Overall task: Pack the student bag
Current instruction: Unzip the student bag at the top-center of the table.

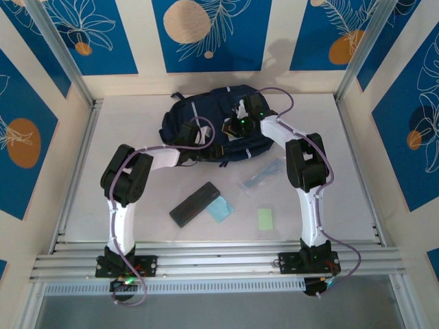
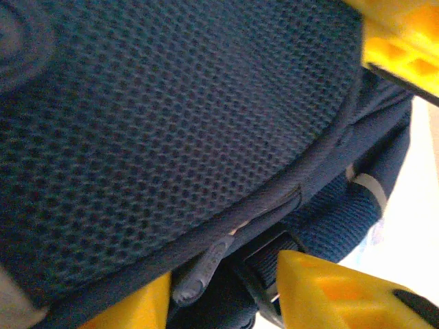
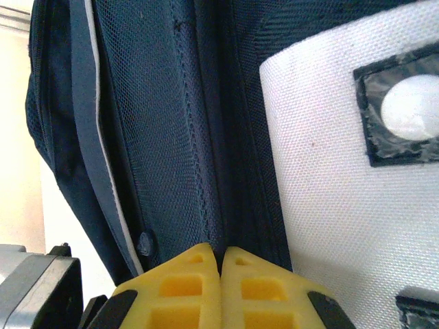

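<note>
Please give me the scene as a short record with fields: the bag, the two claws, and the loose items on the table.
bag: large dark navy fabric backpack, lying at the far middle of the white table
left claw: yellow fingers apart at the bag's mesh panel; grip unclear
right claw: shut, tips at a seam beside the white patch
loose items: slim black rectangular case, pale blue card, pale green note, clear plastic pouch
</note>
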### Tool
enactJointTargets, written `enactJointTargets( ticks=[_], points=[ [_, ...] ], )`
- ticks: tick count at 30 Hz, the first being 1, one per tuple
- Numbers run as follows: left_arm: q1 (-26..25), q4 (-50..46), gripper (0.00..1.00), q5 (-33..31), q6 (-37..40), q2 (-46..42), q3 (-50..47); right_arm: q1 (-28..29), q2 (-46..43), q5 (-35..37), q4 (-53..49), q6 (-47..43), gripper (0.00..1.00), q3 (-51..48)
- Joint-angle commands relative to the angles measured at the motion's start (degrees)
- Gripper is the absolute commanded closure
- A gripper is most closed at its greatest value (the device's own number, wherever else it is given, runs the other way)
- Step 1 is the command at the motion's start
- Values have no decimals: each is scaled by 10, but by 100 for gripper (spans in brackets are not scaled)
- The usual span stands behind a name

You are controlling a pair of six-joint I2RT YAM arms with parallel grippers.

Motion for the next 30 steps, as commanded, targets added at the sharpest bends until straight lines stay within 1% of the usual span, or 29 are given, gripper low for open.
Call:
enactJointTargets(
  ticks=[1,4,7,11,14,16,19,21,24,27,28,30],
  points=[
    [-8,105,60,55,-13,8,-10,21,-31,-60,-13,9,100,-13],
    [-8,55,61,33,16,2,0,18,-31,-60,-9,11,100,-18],
    [-8,-20,64,-12,52,7,22,18,-31,-62,-7,13,100,-19],
    [-8,-90,72,-77,79,16,44,18,-31,-62,-8,13,100,-17],
    [-8,-118,75,-92,89,26,58,18,-31,-63,-8,14,100,-16],
    [-8,-119,76,-88,88,32,62,19,-32,-63,-9,13,100,-16],
    [-9,-120,81,-87,85,38,70,20,-34,-60,-12,9,100,-15],
    [-12,-138,81,-96,91,43,82,20,-35,-58,-13,8,100,-17],
    [-17,-188,73,-119,108,58,106,19,-36,-58,-13,9,100,-17],
    [-25,-242,73,-133,123,79,132,19,-36,-59,-10,10,100,-15],
    [-26,-253,76,-133,123,87,140,19,-36,-58,-9,10,100,-16],
    [-28,-287,87,-143,126,105,161,18,-36,-58,-8,12,100,-17]
  ],
)
